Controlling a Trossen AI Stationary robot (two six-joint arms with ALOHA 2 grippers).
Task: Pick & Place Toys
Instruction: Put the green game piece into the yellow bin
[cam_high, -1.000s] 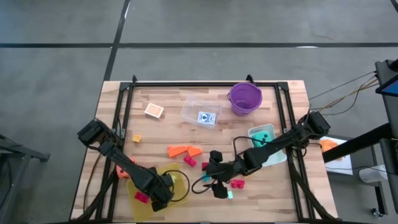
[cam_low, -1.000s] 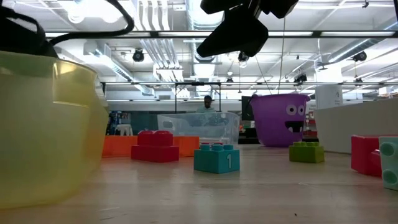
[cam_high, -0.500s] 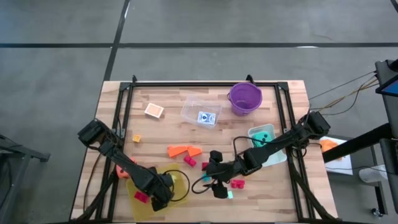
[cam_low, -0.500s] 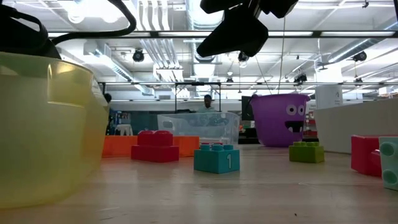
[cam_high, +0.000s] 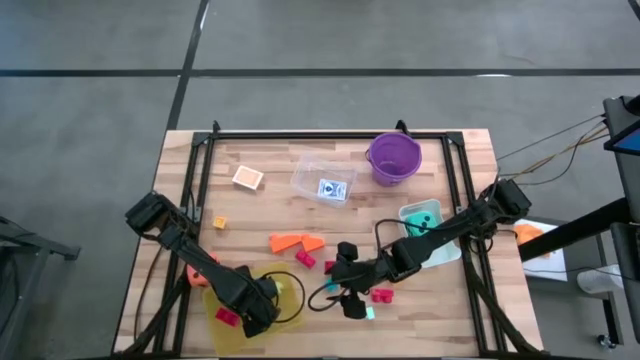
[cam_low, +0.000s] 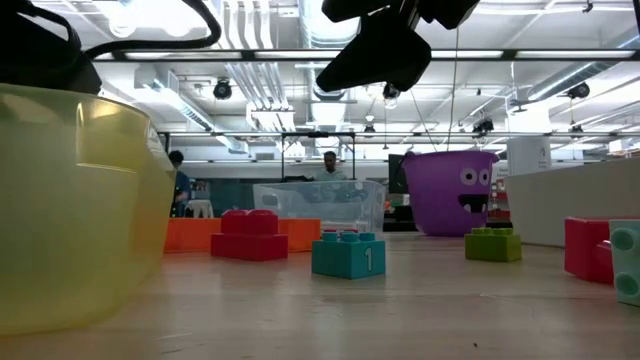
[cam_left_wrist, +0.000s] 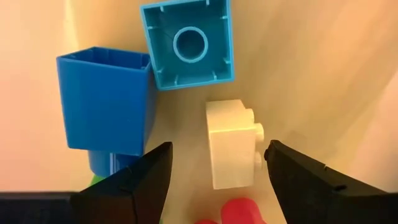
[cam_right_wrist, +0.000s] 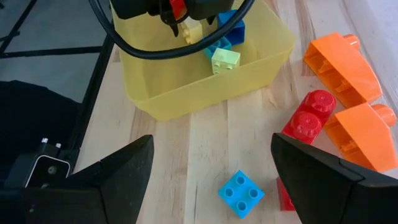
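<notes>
Toys: a cream brick (cam_left_wrist: 231, 144) lies loose in our yellow tray (cam_right_wrist: 205, 87) at the bench's near left, under our left gripper (cam_left_wrist: 217, 177), jaws apart. Right gripper (cam_right_wrist: 211, 180) hovers, jaws apart, over a blue brick (cam_right_wrist: 241, 193).

1. The far-left table (cam_high: 250, 150) surface lies bare around the orange die (cam_high: 247, 178).
2. The clear tub (cam_high: 323, 178) and purple bucket (cam_high: 393, 157) block the far middle.
3. Orange wedges (cam_high: 296, 242) and red bricks (cam_high: 381, 295) crowd the centre.
4. The yellow tray (cam_right_wrist: 205, 81) holds bricks beneath the open left gripper (cam_left_wrist: 214, 177).
</notes>
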